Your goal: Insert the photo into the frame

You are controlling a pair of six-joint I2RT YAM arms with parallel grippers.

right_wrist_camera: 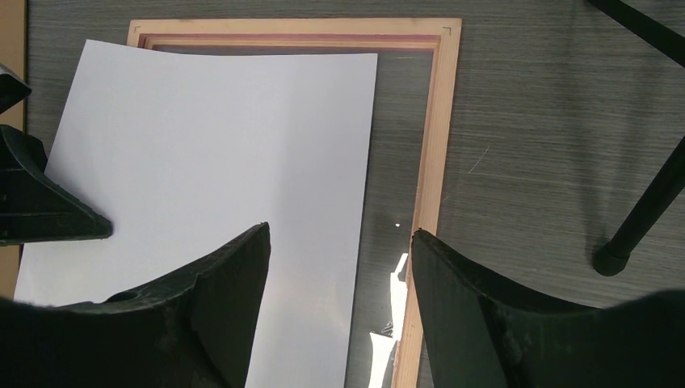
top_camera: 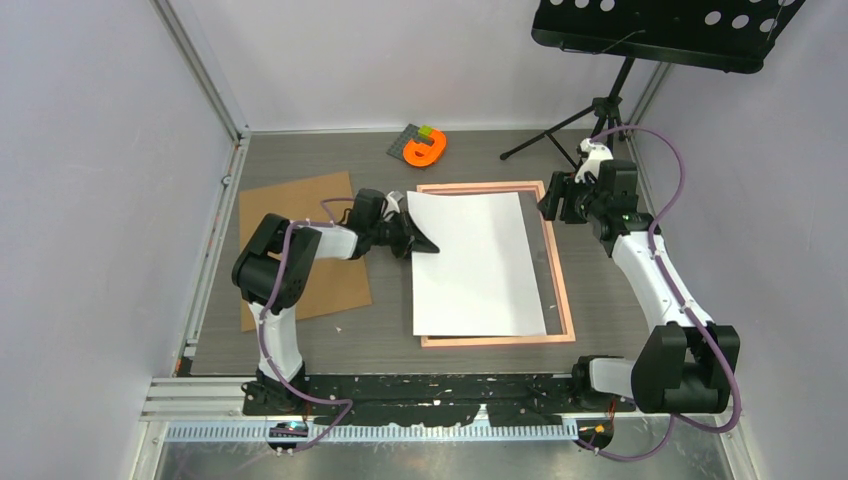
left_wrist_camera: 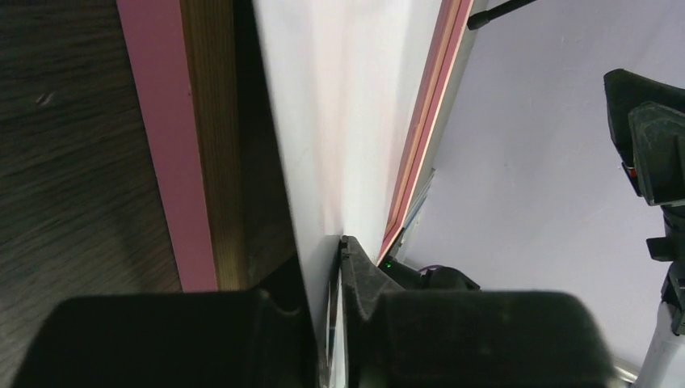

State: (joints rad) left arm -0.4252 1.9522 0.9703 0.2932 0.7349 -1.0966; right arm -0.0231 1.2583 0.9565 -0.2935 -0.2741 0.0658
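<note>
Photo point(top_camera: 480, 265) lies white side up, skewed over frame point(top_camera: 562, 290), not yet seated. Left tool point(top_camera: 425, 243) pinches its left edge; right tool point(right_wrist_camera: 339, 242) gapes, empty.

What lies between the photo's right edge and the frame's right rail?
Only a bare strip of the frame's clear pane, right of the photo, with the dark table showing through. The right wrist view shows it plainly; the top view agrees.

Top cam: high up at near side, looks down on whole table point(top_camera: 320, 155). L wrist cam: super close, skimming along the photo point(left_wrist_camera: 339, 121). R wrist cam: straight down, bit higher up. All 3 share photo + frame point(right_wrist_camera: 436, 121).
</note>
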